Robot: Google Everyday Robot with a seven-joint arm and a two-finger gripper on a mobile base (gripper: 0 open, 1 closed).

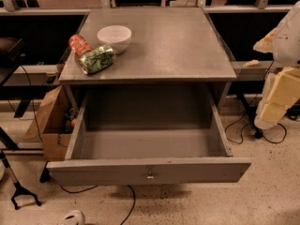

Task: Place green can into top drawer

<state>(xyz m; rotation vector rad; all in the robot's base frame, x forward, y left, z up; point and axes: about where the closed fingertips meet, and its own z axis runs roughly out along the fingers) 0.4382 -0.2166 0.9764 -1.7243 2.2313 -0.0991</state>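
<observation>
2 cans (97,59) (79,44), 1 bowl (114,38), 1 drawer (103,171), 1 gripper (260,50) rt

Table (178,46): green can (97,59), red can (79,44), bowl (114,37); claw (269,41) beside

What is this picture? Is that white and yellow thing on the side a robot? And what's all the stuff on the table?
Yes, that is part of a robot. The white and yellow pieces at the right edge are its arm. The end of the arm is its hand, called a gripper. It hangs beside the table, up near the right edge, and it is not holding the can.

There is only one picture. The camera looks down at a grey table from the front.

On the table's left side, a green can lies on its side. A red-orange can lies just behind it, and a white bowl stands next to them.

Below, the top drawer is pulled wide open, ready for the green can to go in.
</observation>
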